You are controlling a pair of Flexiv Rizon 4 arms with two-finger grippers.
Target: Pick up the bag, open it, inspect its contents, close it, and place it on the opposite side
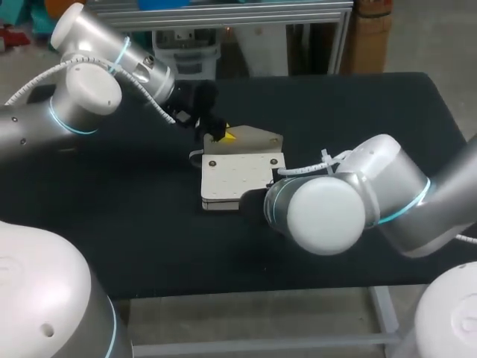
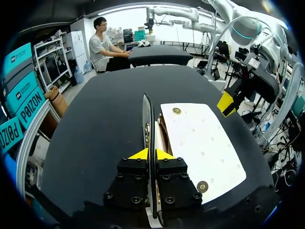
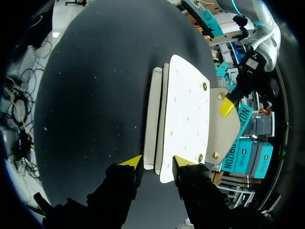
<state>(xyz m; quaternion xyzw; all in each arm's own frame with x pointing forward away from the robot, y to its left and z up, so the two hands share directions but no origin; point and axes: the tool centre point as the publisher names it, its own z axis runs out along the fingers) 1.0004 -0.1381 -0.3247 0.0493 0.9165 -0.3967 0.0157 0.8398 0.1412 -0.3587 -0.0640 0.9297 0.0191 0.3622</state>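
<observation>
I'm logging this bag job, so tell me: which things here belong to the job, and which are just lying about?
Belongs to the job:
bag, lying flat
flap, lifted
left hand, shut on the flap
right hand, open at the bag's end

Just there:
table, only the surface underneath

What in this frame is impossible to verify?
- Contents of the bag: every view, covered by its own white panels.
- Right jaws: head view, hidden behind the right arm.
- Underside of the bag: every view, flat against the table.
</observation>
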